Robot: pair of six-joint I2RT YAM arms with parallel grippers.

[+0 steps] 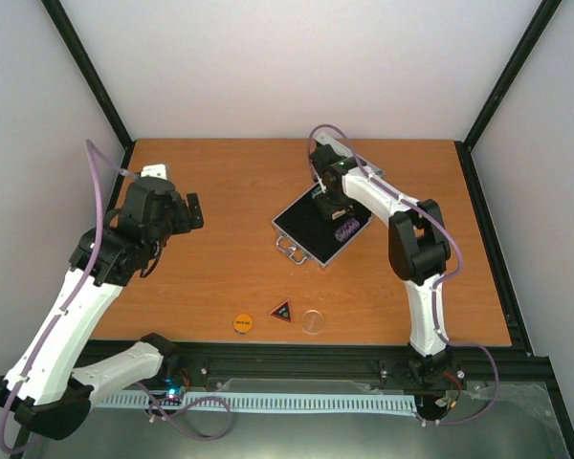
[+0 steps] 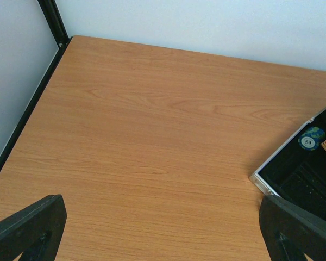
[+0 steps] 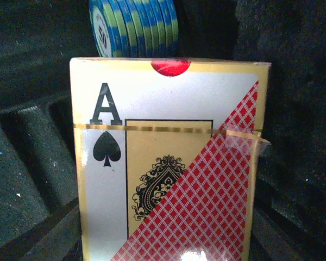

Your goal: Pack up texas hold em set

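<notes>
Table (image 1: 220, 277): wooden, white walls around.
Case (image 1: 301, 229): open, black-lined.
Pack (image 3: 168, 163): inside case, chips (image 3: 135, 27) behind.
Left gripper (image 2: 163, 220): wide apart, left of case.
Right gripper (image 1: 331, 207): over case; cannot tell if clamped.

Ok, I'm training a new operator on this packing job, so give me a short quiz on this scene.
1. True or false: the left gripper holds a chip.
2. What stands behind the card pack? A. chip stack B. dice C. keys
3. How many pieces lie on the table outside the case?
Key: 1 false, it is open and empty; 2 A; 3 three: orange disc, triangle, clear disc.
</notes>
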